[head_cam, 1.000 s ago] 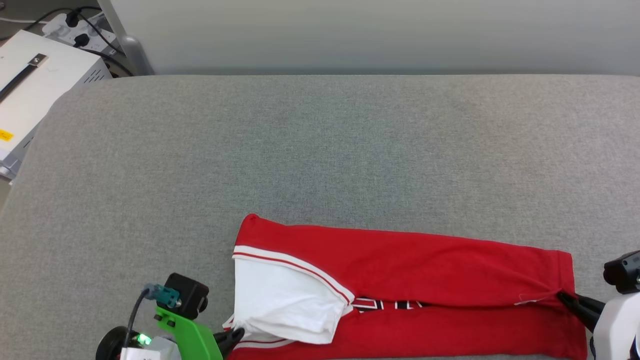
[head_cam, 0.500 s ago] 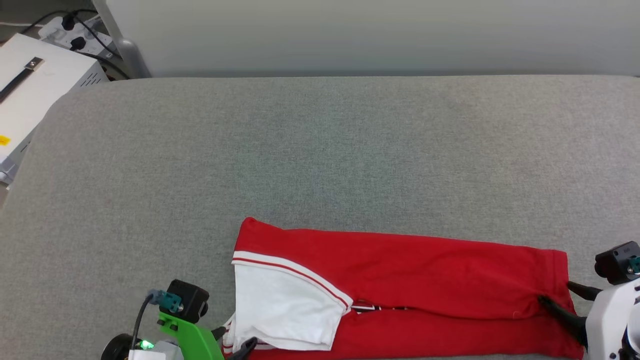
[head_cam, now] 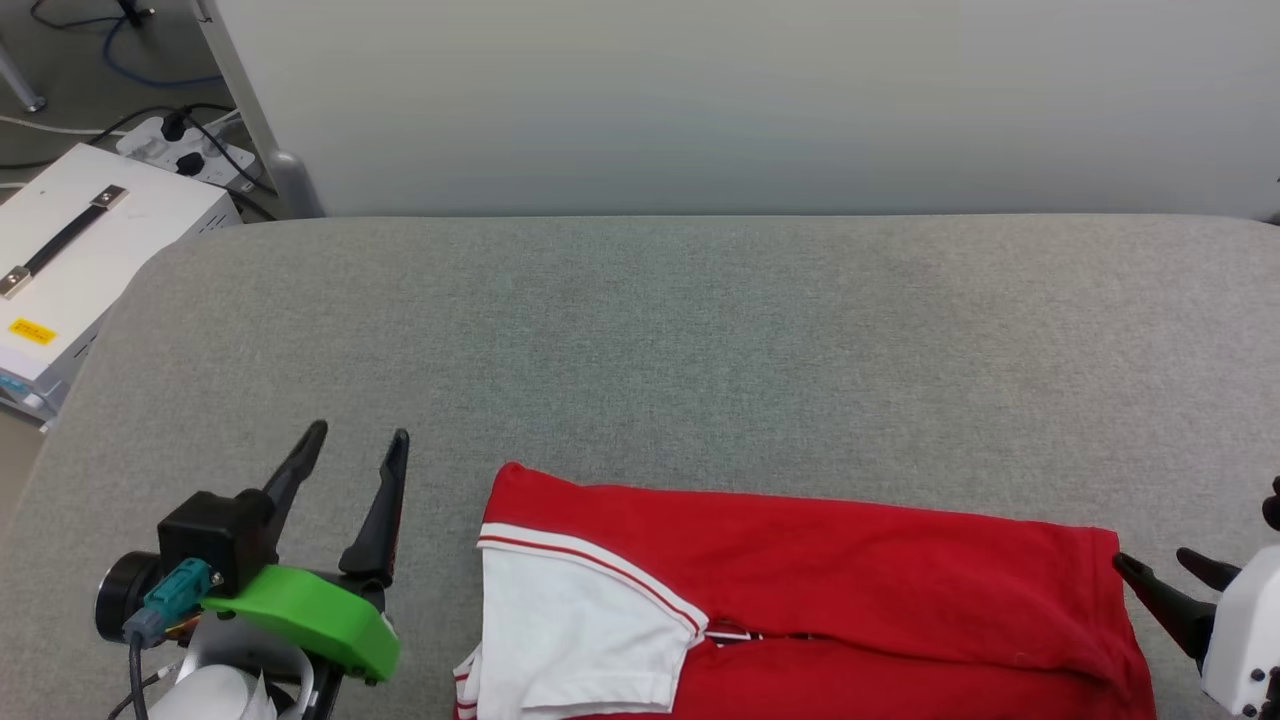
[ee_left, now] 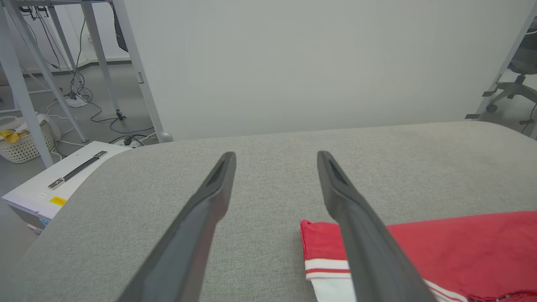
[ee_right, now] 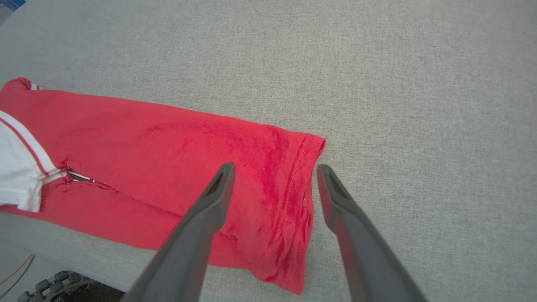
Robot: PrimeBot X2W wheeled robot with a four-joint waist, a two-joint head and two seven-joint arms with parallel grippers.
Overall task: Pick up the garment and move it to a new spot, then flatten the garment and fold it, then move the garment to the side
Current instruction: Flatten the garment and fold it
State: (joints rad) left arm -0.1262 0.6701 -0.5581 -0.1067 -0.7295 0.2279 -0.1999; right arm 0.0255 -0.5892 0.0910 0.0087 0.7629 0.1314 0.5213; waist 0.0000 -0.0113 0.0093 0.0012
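**Both claws let go of the folded jersey**

Since a second ago both claws have gone from pinched on the cloth to spread wide, and the head camera has tilted as well, so the whole scene sits lower in its picture. The left claw (head_cam: 359,433) has come off the sleeve end. It now stands clear to the left of the garment (head_cam: 850,560), fingers apart, empty, over bare grey worktop (head_cam: 650,330). In the left wrist view, that claw (ee_left: 275,155) points across the worktop with the red cloth (ee_left: 461,243) under its right finger.

The right claw (head_cam: 1152,557) is likewise released and holds nothing. Its tips sit just at the garment's right-hand hem. From its own wrist, the right claw (ee_right: 275,166) straddles that hem, one finger above red cloth (ee_right: 168,142) and the other above grey. Neither finger touches.

The garment lies folded into a long band along the near edge of the worktop. Its white sleeve (head_cam: 570,630) is at the left end, and a sliver of black print (head_cam: 740,632) shows along the fold line. A white box (head_cam: 80,240) stands off the worktop's far left corner.
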